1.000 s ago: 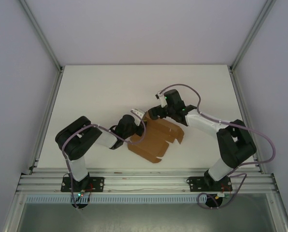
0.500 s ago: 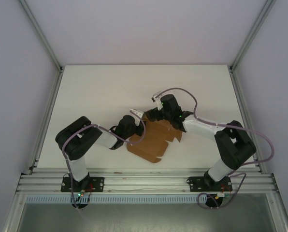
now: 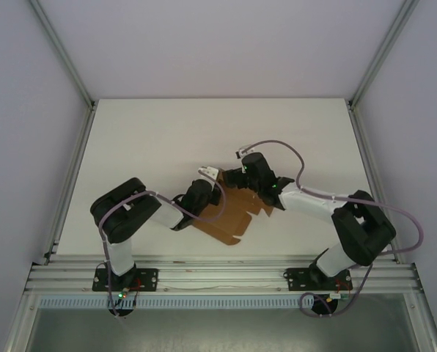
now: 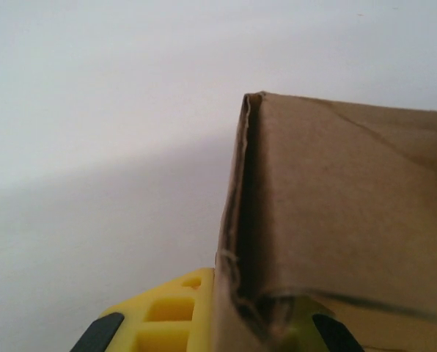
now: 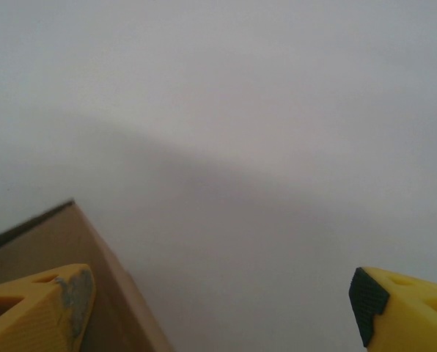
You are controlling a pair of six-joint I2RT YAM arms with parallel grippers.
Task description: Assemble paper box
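Observation:
The paper box (image 3: 229, 218) is a partly flat brown cardboard piece lying on the white table between my two arms. My left gripper (image 3: 208, 191) is at its left edge, shut on a raised flap. In the left wrist view that flap (image 4: 336, 198) stands upright between the yellow fingers (image 4: 167, 315), its folded edge at the middle. My right gripper (image 3: 234, 177) hovers over the box's far edge and stands open. Its wide-spread fingertips (image 5: 39, 308) hold nothing, and a corner of the cardboard (image 5: 53, 242) lies beside the left one.
The white table (image 3: 152, 139) stretches behind and to both sides of the box. Grey walls with aluminium posts (image 3: 61, 44) enclose it, and a metal rail (image 3: 218, 275) runs along the near edge by the arm bases.
My right gripper has shifted only slightly over the box's far edge. My left gripper has closed on the flap and shifted slightly right. The box's right flaps are now partly covered.

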